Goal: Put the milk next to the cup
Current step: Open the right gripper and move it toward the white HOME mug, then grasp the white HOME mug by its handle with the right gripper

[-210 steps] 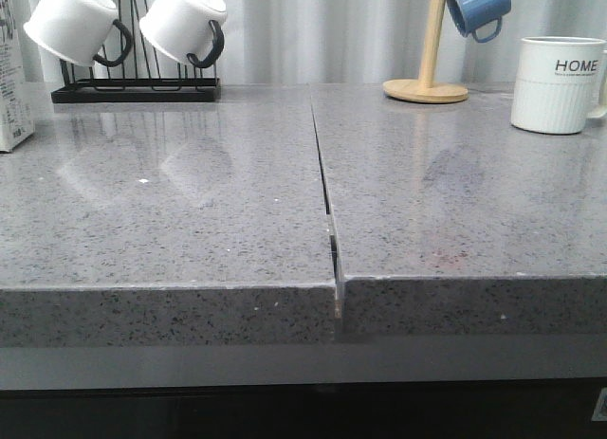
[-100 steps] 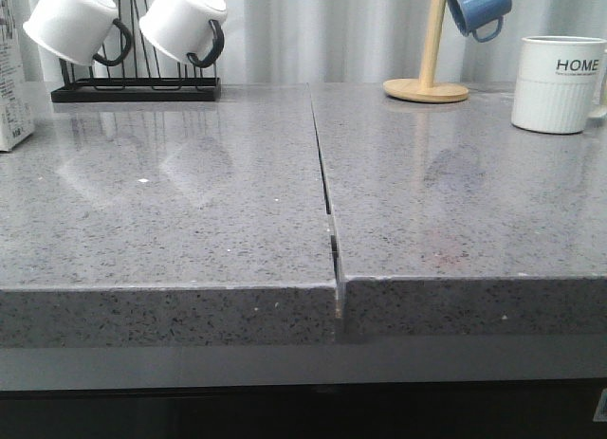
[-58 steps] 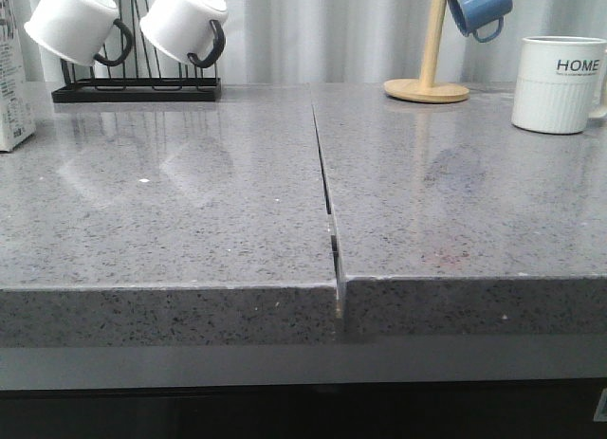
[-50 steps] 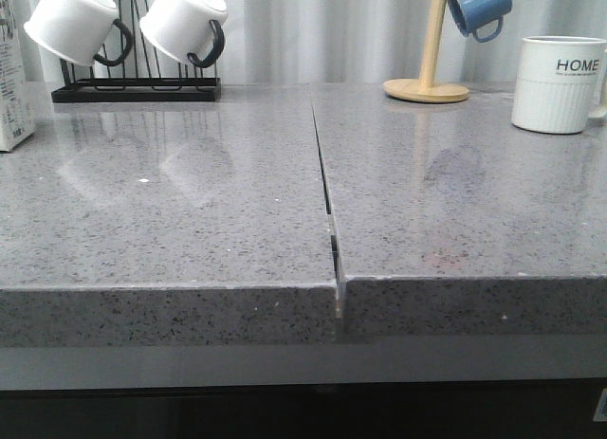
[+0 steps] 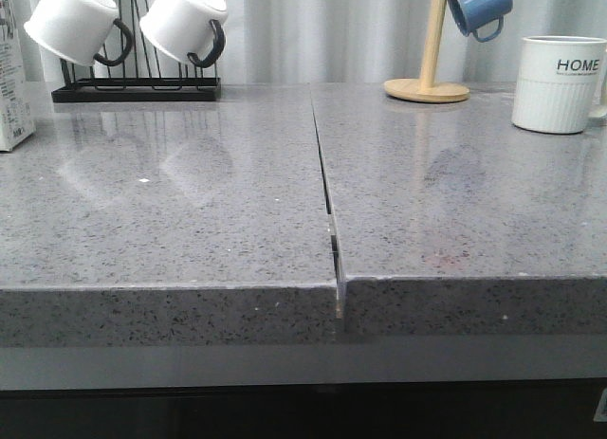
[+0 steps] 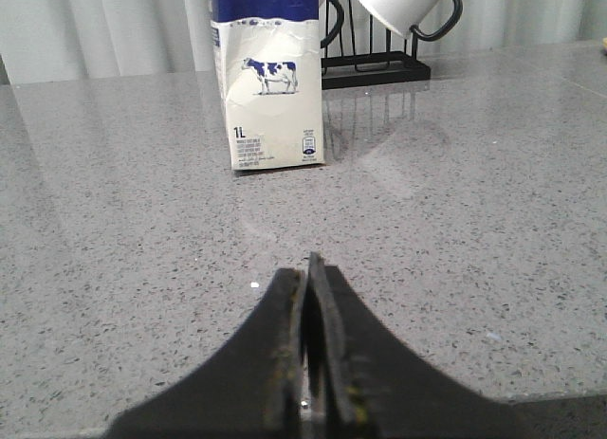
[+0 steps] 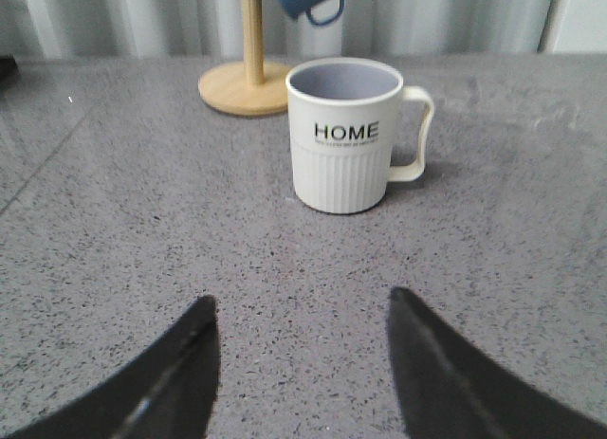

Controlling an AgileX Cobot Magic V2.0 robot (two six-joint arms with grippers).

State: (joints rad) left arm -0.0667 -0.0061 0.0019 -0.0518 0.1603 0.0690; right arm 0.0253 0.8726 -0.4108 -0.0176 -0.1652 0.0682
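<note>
At the far left edge of the counter (image 5: 190, 221) the milk (image 6: 268, 88) is standing upright on its base, cow panel facing the left gripper (image 6: 308, 358), which is hovering well short of it with its fingers pressed together on nothing; they will need to be spreading before any grasp, I judge. Just behind the carton's right side a black rack (image 5: 133, 83) is holding two white mugs (image 5: 180, 22) tilted by their black handles, so the room for closing on the carton is lying toward the near side and the left, not behind it. Far across on the right, well apart from the carton, the cup (image 7: 348, 134) is sitting upright with its pale handle pointing right, and the right gripper (image 7: 303, 349) is facing it with its fingers spread wide, gripping nothing. A wooden mug tree (image 5: 429, 64) carrying a blue mug (image 5: 479, 8) is standing just left of and behind the cup, narrowing that side, while the near side is offering open stone. A seam (image 5: 327, 202) is running near to far down the middle, which a carried carton would be crossing; sliding looks riskier than lifting
</note>
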